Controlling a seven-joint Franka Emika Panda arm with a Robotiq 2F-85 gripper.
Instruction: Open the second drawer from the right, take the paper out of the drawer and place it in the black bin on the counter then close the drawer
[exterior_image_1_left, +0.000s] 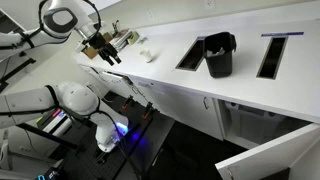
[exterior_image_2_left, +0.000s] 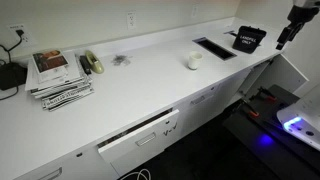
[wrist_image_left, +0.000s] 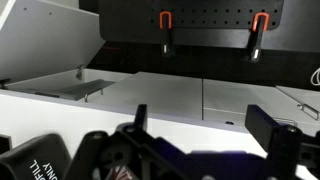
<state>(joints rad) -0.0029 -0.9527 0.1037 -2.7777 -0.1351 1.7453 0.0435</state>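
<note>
- Gripper (exterior_image_1_left: 104, 52) at upper left of an exterior view, hanging above the counter (exterior_image_1_left: 165, 40); jaws spread wide, nothing between them.
- Same gripper (exterior_image_2_left: 286, 38) at upper right edge in an exterior view, just right of the black bin (exterior_image_2_left: 248, 40), not touching it.
- Wrist view: dark fingers (wrist_image_left: 140, 120) along the bottom edge, wide apart, empty; white cabinet fronts beyond.
- Black bin (exterior_image_1_left: 219, 55) upright on the counter, between two dark cut-outs (exterior_image_1_left: 190, 55).
- Drawer (exterior_image_2_left: 140, 135) at lower centre, white front standing slightly out, dark gap along its top edge; inside not visible.
- Small white cup (exterior_image_2_left: 193, 60) on the counter (exterior_image_2_left: 130, 95) near a cut-out.
- Stack of magazines (exterior_image_2_left: 58, 78) at left.
- Cabinet door (exterior_image_1_left: 265, 150) swung open, lower right.
</note>
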